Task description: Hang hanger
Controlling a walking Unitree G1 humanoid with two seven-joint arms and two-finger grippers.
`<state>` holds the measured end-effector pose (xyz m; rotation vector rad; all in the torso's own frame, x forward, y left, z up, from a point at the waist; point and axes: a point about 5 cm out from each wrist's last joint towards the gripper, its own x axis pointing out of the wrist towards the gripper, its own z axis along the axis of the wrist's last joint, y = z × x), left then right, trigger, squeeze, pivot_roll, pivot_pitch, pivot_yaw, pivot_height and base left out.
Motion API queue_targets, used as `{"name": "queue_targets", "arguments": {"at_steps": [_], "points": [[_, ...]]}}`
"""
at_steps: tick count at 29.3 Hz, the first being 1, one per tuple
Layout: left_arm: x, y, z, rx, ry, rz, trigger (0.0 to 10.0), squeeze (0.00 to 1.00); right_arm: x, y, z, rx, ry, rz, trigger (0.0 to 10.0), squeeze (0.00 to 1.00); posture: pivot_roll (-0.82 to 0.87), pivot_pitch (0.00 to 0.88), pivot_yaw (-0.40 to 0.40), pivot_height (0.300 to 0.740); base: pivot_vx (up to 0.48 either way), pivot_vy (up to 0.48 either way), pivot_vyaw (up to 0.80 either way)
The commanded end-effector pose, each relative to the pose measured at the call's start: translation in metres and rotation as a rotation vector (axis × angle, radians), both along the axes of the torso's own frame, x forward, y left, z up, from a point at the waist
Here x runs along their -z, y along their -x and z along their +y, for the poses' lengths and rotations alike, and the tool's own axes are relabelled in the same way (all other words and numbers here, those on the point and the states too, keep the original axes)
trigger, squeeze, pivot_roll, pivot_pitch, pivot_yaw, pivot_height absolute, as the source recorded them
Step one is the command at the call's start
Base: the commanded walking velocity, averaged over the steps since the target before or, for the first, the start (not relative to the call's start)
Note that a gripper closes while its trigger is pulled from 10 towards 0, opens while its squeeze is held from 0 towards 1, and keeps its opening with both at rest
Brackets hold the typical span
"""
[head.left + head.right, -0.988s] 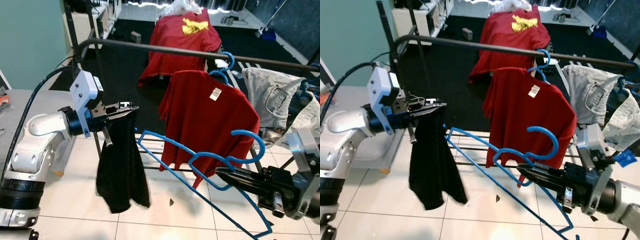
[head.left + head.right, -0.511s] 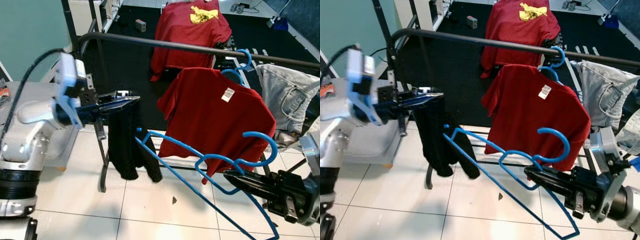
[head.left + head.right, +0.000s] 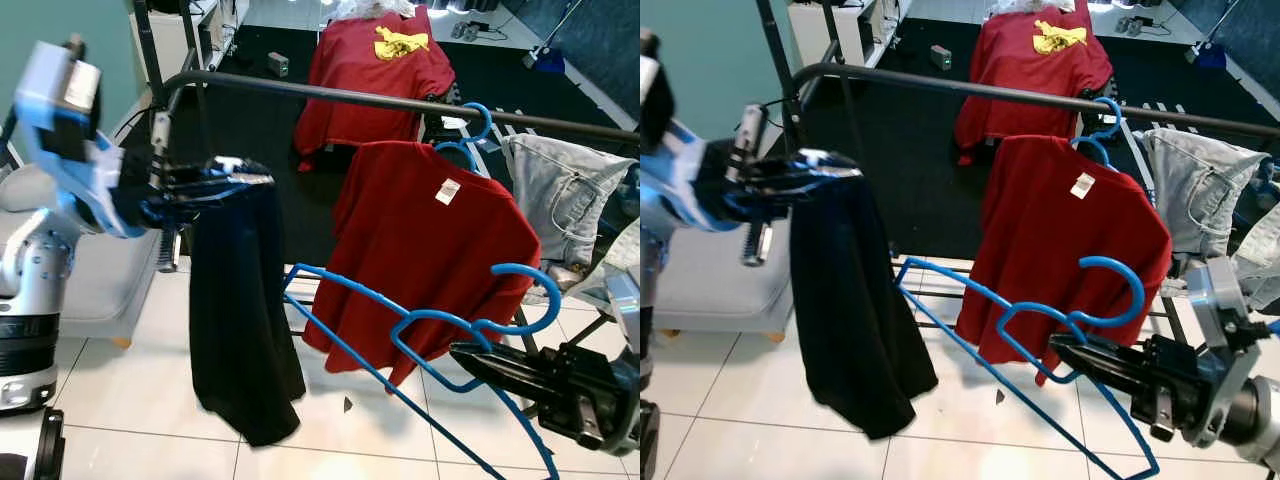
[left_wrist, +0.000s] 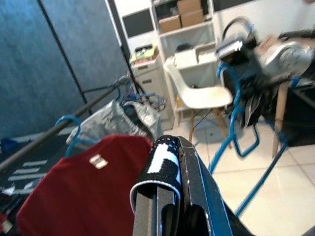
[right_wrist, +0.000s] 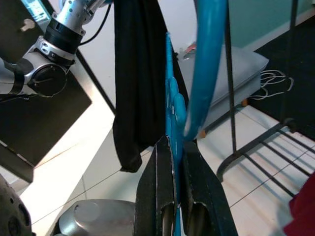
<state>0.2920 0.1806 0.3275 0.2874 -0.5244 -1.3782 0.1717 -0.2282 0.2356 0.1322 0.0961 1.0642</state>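
Observation:
A bare blue hanger [image 3: 420, 330] is held tilted in front of the clothes rail [image 3: 340, 98], its hook up at the right. My right gripper [image 3: 462, 352] is shut on the hanger's neck; the right wrist view shows the fingers [image 5: 162, 177] clamped on the blue wire [image 5: 204, 73]. My left gripper [image 3: 255, 180] is raised at the left, shut on the top of a black garment [image 3: 240, 320] that hangs down from it. The left wrist view shows the black cloth [image 4: 170, 172] pinched between the fingers.
A red T-shirt [image 3: 430, 240] hangs on a blue hanger from the rail. Denim clothes [image 3: 560, 195] hang further right. Another red shirt [image 3: 370, 70] is draped over something behind, above dark floor. A grey low seat [image 3: 710, 280] stands at the left. White tiles lie below.
My left arm has lifted the black garment higher, so it hangs longer and fuller. The camera shifted slightly. The right gripper and blue hanger hold about the same pose.

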Motion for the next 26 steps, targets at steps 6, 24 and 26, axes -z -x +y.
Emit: {"name": "queue_targets", "arguments": {"at_steps": [6, 24, 26], "points": [[-0.003, -0.005, -0.005, -0.024, -0.009, -0.014, 10.0, 0.00, -0.006, 0.001, -0.002, 0.018, 0.020, -0.038, 10.0, 0.00, -0.03, 0.142, -0.022, 0.740, 0.000, 0.000, 0.00], [0.000, -0.086, -0.016, -0.623, 0.472, 0.605, 10.0, 0.00, 0.000, -0.010, -0.006, 0.155, 0.031, -0.062, 10.0, 0.00, -0.03, 0.146, -0.017, 0.740, 0.000, 0.000, 0.00], [-0.006, -0.088, -0.017, -0.647, 0.501, 0.613, 10.0, 0.00, 0.001, -0.011, -0.006, 0.166, 0.034, -0.061, 10.0, 0.00, -0.03, 0.146, -0.017, 0.740, 0.000, 0.000, 0.00]]}}
